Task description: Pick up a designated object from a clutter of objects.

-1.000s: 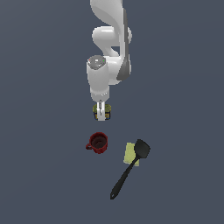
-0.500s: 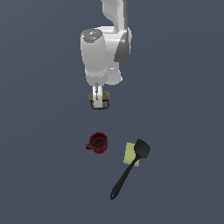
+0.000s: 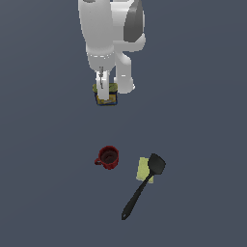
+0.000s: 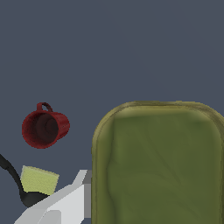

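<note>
The olive-yellow top of the can [image 4: 157, 164] is seen very close, filling much of the wrist view. A pale finger [image 4: 70, 201] of the end effector is seen against its side. Well apart on the grey tabletop [image 4: 131, 48] are seen a red mug [image 4: 44, 127], a pale yellow block [image 4: 39, 180] and a black spatula [image 4: 17, 186] touching the block.

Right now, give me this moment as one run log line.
phase: lift | gripper: shut on can | can: raised, apart from red mug, spatula, yellow block | task: can picked

The can [image 3: 106, 94] sits between my fingers [image 3: 102, 90], well apart from the mug [image 3: 108, 157], which lies toward the exterior view's left of the block [image 3: 144, 169] under the spatula [image 3: 143, 185].
</note>
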{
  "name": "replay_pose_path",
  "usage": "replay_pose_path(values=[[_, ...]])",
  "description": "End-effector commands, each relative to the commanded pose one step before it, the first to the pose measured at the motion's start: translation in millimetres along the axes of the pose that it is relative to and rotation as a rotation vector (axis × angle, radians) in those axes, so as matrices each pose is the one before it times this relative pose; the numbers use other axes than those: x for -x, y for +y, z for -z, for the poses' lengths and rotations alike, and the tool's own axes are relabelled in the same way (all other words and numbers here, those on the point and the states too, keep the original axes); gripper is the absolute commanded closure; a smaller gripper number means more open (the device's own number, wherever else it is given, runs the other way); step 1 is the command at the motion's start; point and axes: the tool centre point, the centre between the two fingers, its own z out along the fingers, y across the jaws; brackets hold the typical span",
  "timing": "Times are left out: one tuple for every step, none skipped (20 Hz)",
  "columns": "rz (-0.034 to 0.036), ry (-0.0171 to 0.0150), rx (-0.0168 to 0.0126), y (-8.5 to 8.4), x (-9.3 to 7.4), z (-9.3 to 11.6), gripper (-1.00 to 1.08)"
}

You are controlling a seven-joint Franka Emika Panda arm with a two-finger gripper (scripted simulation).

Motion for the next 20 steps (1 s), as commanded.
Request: replay_pose_path(values=[[0.00005, 0.00068, -0.00292, 3.2, -2.06, 23.68, 1.08], [-0.00011, -0.00034, 0.00059, 1.12, -0.93, 8.57, 1.08], [0.0, 0.0, 0.0, 1.27, -0.78, 8.9, 1.08], [0.0, 0.0, 0.0, 1.25, -0.79, 8.96, 1.08], [0.0, 0.0, 0.0, 1.2, -0.78, 8.84, 1.08], [0.0, 0.0, 0.0, 1.12, -0.75, 8.5, 1.08], [0.00033, -0.00061, -0.00001, 1.0, -0.8, 8.05, 1.08], [0.0, 0.0, 0.0, 0.94, -0.69, 7.7, 1.08], [0.0, 0.0, 0.0, 0.86, -0.66, 7.28, 1.08], [0.0, 0.0, 0.0, 0.77, -0.62, 6.85, 1.08], [0.00039, -0.00057, 0.00005, 0.62, -0.65, 6.34, 1.08], [0.0, 0.0, 0.0, 0.6, -0.56, 5.98, 1.08], [0.0, 0.0, 0.0, 0.52, -0.53, 5.53, 1.08], [0.0, 0.0, 0.0, 0.44, -0.49, 5.08, 1.08], [0.0, 0.0, 0.0, 0.36, -0.46, 4.61, 1.08], [0.0, 0.0, 0.0, 0.29, -0.42, 4.15, 1.08], [0.0, 0.0, 0.0, 0.23, -0.38, 3.67, 1.08], [0.00052, -0.00045, 0.00007, 0.09, -0.32, 3.12, 1.08], [0.0, 0.0, 0.0, 0.13, -0.29, 2.71, 1.08], [0.0, 0.0, 0.0, 0.09, -0.25, 2.23, 1.08]])
